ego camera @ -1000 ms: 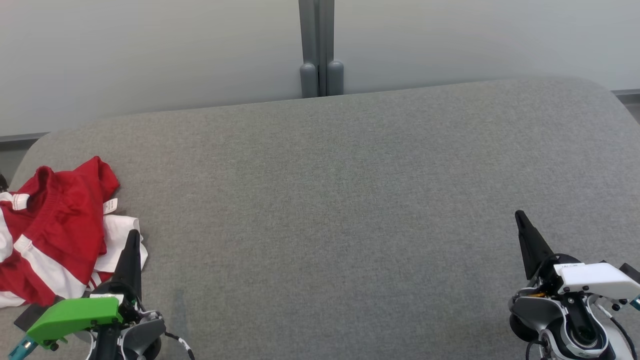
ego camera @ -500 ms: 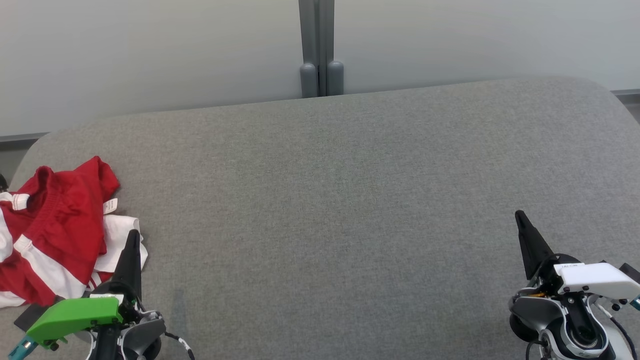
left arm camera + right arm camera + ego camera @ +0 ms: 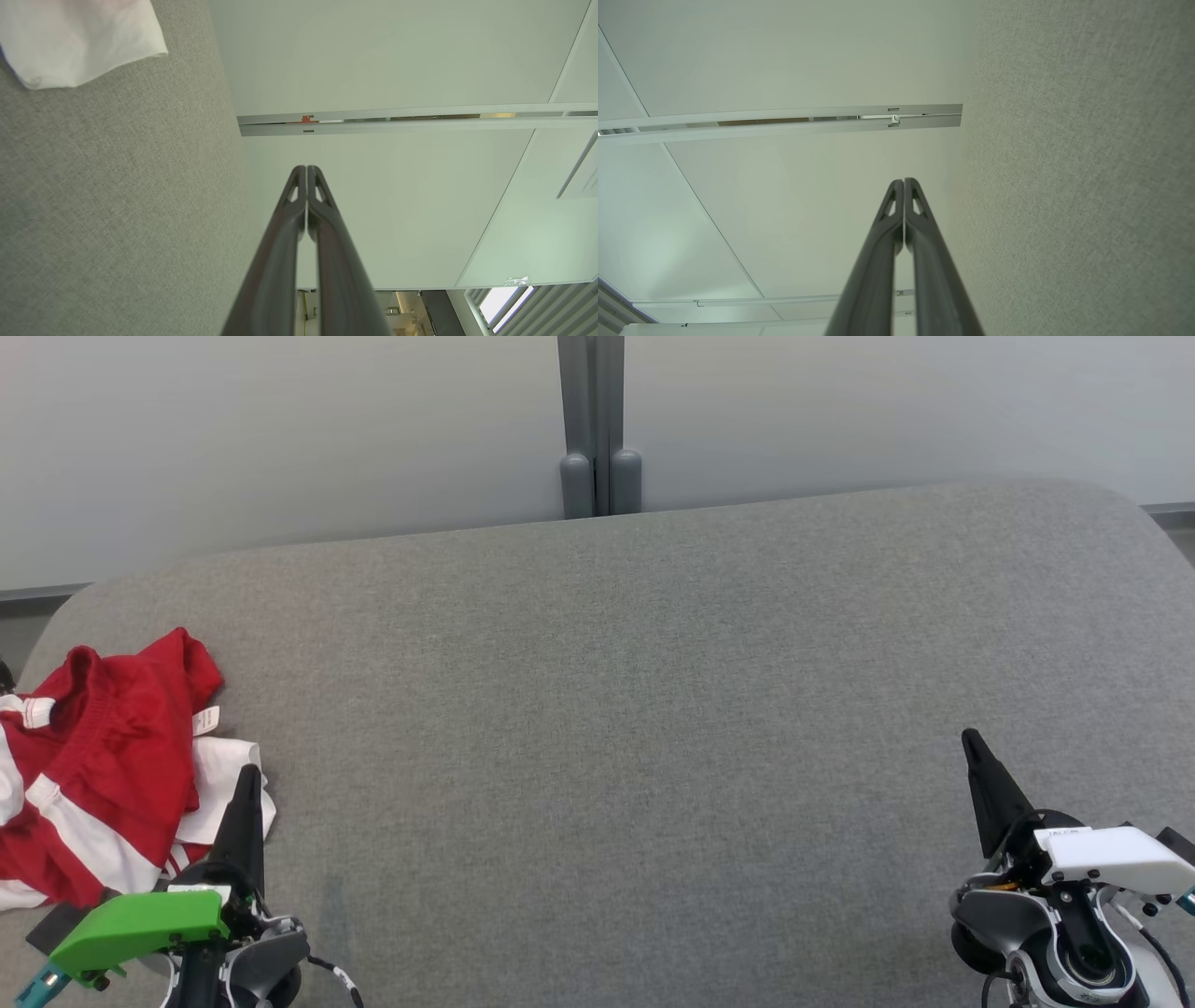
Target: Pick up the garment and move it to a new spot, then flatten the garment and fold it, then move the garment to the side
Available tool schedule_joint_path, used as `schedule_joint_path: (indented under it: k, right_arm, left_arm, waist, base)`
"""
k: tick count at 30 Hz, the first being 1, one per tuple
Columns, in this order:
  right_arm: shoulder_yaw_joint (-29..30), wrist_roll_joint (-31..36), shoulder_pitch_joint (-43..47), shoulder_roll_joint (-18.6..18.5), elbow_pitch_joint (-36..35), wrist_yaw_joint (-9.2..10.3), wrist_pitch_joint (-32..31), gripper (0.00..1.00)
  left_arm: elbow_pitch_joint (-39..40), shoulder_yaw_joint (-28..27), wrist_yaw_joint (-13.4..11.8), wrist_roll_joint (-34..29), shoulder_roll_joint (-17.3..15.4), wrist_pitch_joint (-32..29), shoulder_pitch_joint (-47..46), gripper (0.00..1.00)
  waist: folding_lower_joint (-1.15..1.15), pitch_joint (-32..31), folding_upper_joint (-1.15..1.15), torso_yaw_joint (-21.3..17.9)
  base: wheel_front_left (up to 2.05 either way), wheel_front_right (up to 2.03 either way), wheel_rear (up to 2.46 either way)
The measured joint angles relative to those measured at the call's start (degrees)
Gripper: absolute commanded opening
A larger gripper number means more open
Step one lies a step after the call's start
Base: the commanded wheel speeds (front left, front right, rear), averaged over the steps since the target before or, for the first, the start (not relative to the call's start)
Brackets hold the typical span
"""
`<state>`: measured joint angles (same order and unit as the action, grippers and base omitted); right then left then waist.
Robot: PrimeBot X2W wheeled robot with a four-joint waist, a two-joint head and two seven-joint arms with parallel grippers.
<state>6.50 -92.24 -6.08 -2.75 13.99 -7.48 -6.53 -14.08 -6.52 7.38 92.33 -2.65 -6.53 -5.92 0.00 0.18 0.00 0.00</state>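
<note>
Red garment (image 3: 93, 756) with white stripes, in a crumpled heap at the near left end of the grey padded surface (image 3: 607, 709), running past the head view's left edge. Neither flattened nor folded. Small white label (image 3: 206, 720) sticking out at its right side, above a bunched white patch.

Just right of that heap, left gripper (image 3: 247, 773), under a green cover (image 3: 140, 924), pointing away from the robot. Seen from the head, dark tip overlapping the white patch's right edge; contact there impossible to judge. In the left wrist view, left gripper (image 3: 306, 169) pressed together tip to tip, clamped on nothing, with a white fold of cloth (image 3: 79, 42) up in the top left corner, lying on the grey weave and well apart from the tips.

Far across the padded surface, at the lower right of the head view, right gripper (image 3: 971, 737) under a white cover (image 3: 1111, 859), also pointing away, well apart from the garment. In the right wrist view, right gripper (image 3: 904, 181) likewise closed tip to tip with nothing between, grey weave along the right side.

Beyond the padded surface's rounded far edge, pale wall (image 3: 280, 429) split by a grey upright post (image 3: 597, 429).
</note>
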Motion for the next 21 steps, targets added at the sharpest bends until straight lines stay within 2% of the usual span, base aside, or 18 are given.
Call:
schedule_joint_path:
  k: [1, 2, 7, 14, 21]
  right_arm:
    - [0.00, 0.00, 0.00, 0.00, 0.00, 0.00, 0.00, 0.00]
    - [-0.01, 0.04, 0.09, 0.07, 0.22, 0.00, 0.01, 1.00]
    - [-0.25, 0.05, 2.37, 0.64, 2.50, 0.02, 0.16, 1.00]
    - [-1.36, 0.68, 2.62, 0.66, 2.20, 0.02, 2.13, 1.00]
    - [-1.59, 3.47, 3.10, 0.64, 1.51, 0.02, 4.01, 1.00]
  left_arm:
    - [0.00, 0.00, 0.00, 0.00, 0.00, -0.01, 0.00, 0.00]
    - [-0.25, 0.03, -0.01, 0.00, 0.07, 0.04, 0.08, 1.00]
    - [-2.64, 0.56, -0.16, -0.01, 0.45, 0.15, 2.12, 1.00]
    - [-2.35, 2.32, -0.16, -0.69, 0.47, 2.19, 2.40, 1.00]
    - [-0.64, 3.28, -0.92, -5.58, 0.46, 4.12, 2.42, 1.00]
  waist:
    - [0.00, 0.00, 0.00, 0.00]
    - [0.00, 0.00, 0.00, 0.00]
    - [0.00, 0.00, 0.00, 0.00]
    - [0.00, 0.02, 0.00, -0.02]
    - [0.00, 0.03, 0.00, -0.02]
  base:
    - [0.00, 0.00, 0.00]
    - [0.00, 0.00, 0.00]
    - [0.00, 0.00, 0.00]
    - [0.00, 0.00, 0.00]
    - [0.00, 0.00, 0.00]
